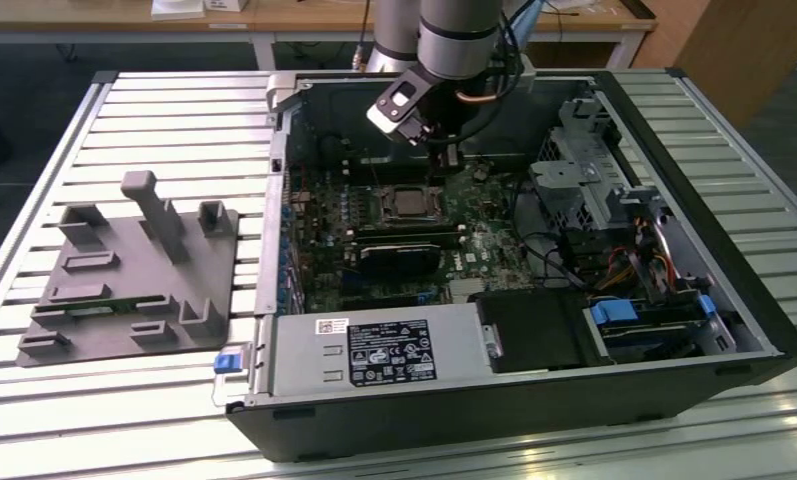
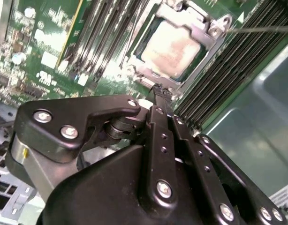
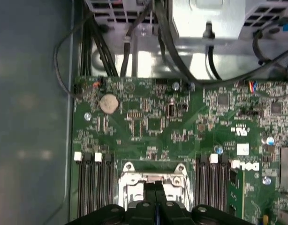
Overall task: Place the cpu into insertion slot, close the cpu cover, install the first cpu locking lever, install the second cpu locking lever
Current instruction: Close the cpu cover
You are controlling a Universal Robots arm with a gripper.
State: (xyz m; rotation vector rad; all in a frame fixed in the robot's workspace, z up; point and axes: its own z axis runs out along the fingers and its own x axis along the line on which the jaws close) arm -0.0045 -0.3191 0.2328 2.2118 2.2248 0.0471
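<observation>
1. The arm point(image 1: 438, 40) reaches down into the open case point(image 1: 758, 330), which lies on the slatted surface point(image 1: 171, 110).
2. The gripper point(image 1: 448, 158) hangs over the board point(image 3: 153, 124), just beyond the slot point(image 1: 432, 205) towards the far wall of the case.
3. In both wrist views the jaws are pressed together with no visible gap. Nothing shows between them.
4. In the second wrist view the gripper's tip point(image 2: 159, 89) is just beside one edge of the cover point(image 2: 207, 29). Whether they touch cannot be told.
5. The cpu point(image 2: 174, 47) sits in the slot and lies flat, its dull metal top facing up away from the board.
   - The cpu is square, so it has no long axis.
   - Its edges run parallel to the cover's edges.
6. The cover lies flat over the cpu. Its window frames the metal top and its rim overlaps the cpu's edges.
7. In the first wrist view the cover point(image 3: 127, 171) sits between two banks of memory slots point(image 3: 94, 187), whose long axes run parallel to its sides.
8. A thin metal rod point(image 2: 261, 29) runs from beside one cover corner across the memory slots. What it is cannot be told.
9. A grey fixture point(image 1: 131, 290) stands on the surface, well apart from the gripper, at the exterior view's left.
</observation>
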